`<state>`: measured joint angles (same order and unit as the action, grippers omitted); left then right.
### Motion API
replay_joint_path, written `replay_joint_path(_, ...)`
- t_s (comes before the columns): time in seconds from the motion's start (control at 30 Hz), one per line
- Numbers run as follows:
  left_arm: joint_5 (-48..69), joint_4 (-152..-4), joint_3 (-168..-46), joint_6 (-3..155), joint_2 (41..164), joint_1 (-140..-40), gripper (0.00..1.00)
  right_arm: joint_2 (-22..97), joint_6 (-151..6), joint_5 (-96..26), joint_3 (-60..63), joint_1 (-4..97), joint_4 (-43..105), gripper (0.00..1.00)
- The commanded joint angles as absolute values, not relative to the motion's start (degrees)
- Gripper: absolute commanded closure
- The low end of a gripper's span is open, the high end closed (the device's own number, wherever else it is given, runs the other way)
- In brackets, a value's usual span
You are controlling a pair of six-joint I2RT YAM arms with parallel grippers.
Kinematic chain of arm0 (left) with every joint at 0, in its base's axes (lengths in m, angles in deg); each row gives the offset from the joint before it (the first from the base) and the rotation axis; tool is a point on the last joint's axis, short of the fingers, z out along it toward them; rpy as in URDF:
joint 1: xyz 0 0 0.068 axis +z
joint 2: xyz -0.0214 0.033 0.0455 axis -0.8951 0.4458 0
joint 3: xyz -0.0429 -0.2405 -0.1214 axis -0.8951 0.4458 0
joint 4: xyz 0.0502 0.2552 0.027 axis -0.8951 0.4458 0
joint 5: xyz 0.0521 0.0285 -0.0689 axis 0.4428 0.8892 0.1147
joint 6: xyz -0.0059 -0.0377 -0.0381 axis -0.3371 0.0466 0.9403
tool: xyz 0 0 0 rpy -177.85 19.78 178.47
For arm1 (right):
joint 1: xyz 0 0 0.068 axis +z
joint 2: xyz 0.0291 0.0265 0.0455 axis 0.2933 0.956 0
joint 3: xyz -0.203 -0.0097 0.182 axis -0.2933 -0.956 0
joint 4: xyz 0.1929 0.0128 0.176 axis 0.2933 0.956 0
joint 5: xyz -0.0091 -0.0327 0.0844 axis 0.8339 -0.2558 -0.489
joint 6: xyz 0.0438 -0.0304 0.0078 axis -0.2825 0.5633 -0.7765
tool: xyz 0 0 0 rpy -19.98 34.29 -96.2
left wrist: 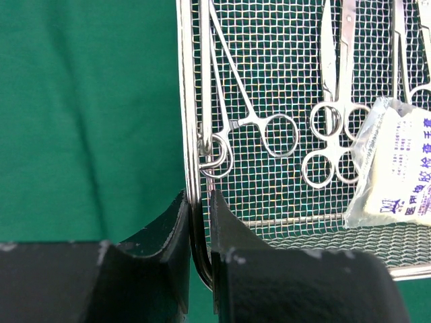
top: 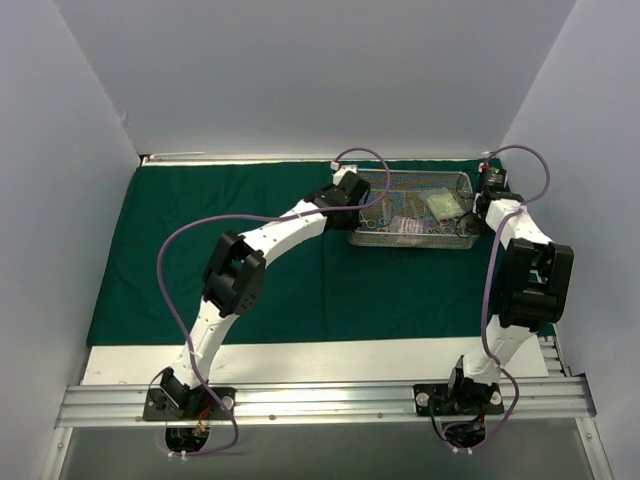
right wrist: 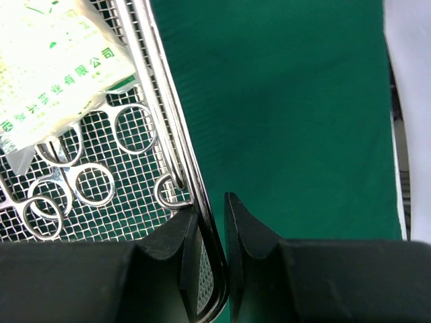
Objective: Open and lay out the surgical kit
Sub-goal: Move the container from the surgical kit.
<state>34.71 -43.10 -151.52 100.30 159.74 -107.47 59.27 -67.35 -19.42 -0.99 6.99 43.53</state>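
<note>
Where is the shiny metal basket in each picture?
Top view: the wire-mesh tray sits far back, right of the middle.
Left wrist: tray fills the right side.
Right wrist: tray is at the upper left.
Shared landmark: the green cloth beside it in every view.

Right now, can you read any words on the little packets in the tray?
"有限公司": green print on the yellowish packet; its other characters are blurred.
"医用", as far as it reads: blue print on the white packet; the rest is too blurred.
The tray bears no text.
</note>
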Motion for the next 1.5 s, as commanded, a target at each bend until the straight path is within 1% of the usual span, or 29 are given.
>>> replay_joint_path(0.0, 30.6, -45.0, -155.9, 92.6, 158.4, -112.1, 0.96, 56.1, -71.3, -8.7, 0.4, 3.2, 28.7, 1.00)
replay_joint_path(0.1, 30.1, -44.8, -156.4, 92.5, 159.3, -112.7, 0.96, 56.8, -70.8, -7.3, -0.2, 1.9, 26.9, 1.00)
replay_joint_path(0.23, 29.4, -44.9, -156.2, 91.8, 159.7, -114.1, 0.95, 59.2, -69.9, -8.6, 1.7, -0.7, 26.6, 1.00)
replay_joint_path(0.3, 29.4, -44.6, -156.1, 91.7, 159.9, -114.5, 0.94, 60.4, -69.2, -8.8, 2.2, -1.2, 26.1, 0.98)
replay_joint_path(0.43, 28.8, -44.3, -155.8, 92.0, 160.0, -115.6, 0.94, 62.0, -69.2, -8.5, 3.0, -1.9, 27.5, 0.97)
replay_joint_path(0.5, 29.6, -44.1, -155.6, 92.0, 160.0, -116.6, 0.94, 61.9, -69.1, -8.1, 1.7, -2.1, 26.6, 0.94)
replay_joint_path(0.53, 30.1, -43.9, -155.5, 92.1, 160.1, -116.9, 0.93, 62.0, -69.1, -8.1, 1.3, -2.3, 26.3, 0.88)
replay_joint_path(0.57, 29.9, -43.9, -155.3, 92.4, 160.2, -117.3, 0.93, 62.6, -69.1, -8.2, 1.4, -2.6, 26.4, 0.86)
replay_joint_path(0.77, 29.0, -42.8, -156.1, 94.1, 161.5, -117.6, 0.91, 64.7, -69.2, -8.2, 3.4, -3.5, 27.8, 0.84)
replay_joint_path(0.8, 29.2, -42.7, -156.4, 94.1, 161.6, -117.6, 0.91, 64.9, -69.3, -8.4, 4.0, -3.7, 28.0, 0.82)
replay_joint_path(0.83, 29.3, -42.6, -156.5, 94.2, 161.7, -117.6, 0.91, 64.9, -69.3, -8.4, 4.0, -3.6, 28.1, 0.76)
replay_joint_path(0.93, 28.6, -42.4, -156.7, 94.4, 162.1, -117.6, 0.89, 65.3, -69.5, -8.7, 3.4, -3.9, 28.2, 0.74)
replay_joint_path(1.0, 28.4, -42.3, -156.6, 94.6, 162.3, -117.6, 0.88, 65.0, -69.7, -10.0, 2.9, -4.0, 27.6, 0.67)
replay_joint_path(1.03, 28.4, -42.1, -156.6, 94.6, 162.3, -117.6, 0.88, 64.9, -69.8, -10.5, 2.7, -4.0, 27.4, 0.61)
replay_joint_path(1.13, 28.5, -41.5, -156.5, 94.9, 162.6, -117.5, 0.87, 64.6, -69.9, -11.3, 3.1, -4.0, 28.0, 0.49)
replay_joint_path(1.17, 28.5, -41.4, -156.5, 95.0, 162.7, -117.5, 0.84, 64.3, -70.1, -11.5, 3.4, -4.0, 28.2, 0.48)
replay_joint_path(1.23, 28.4, -41.4, -156.5, 95.0, 162.7, -117.4, 0.81, 63.7, -70.6, -11.8, 3.4, -4.0, 28.5, 0.44)
replay_joint_path(1.33, 28.6, -41.1, -156.5, 95.2, 162.7, -116.9, 0.75, 62.1, -71.8, -13.2, 2.9, -4.0, 28.5, 0.37)
replay_joint_path(1.4, 28.7, -40.7, -156.6, 95.6, 162.6, -116.1, 0.72, 60.6, -72.8, -14.4, 2.4, -4.0, 28.5, 0.36)
replay_joint_path(1.47, 28.7, -40.5, -156.4, 96.0, 162.4, -115.5, 0.72, 59.2, -73.6, -15.8, 1.8, -4.0, 28.2, 0.33)
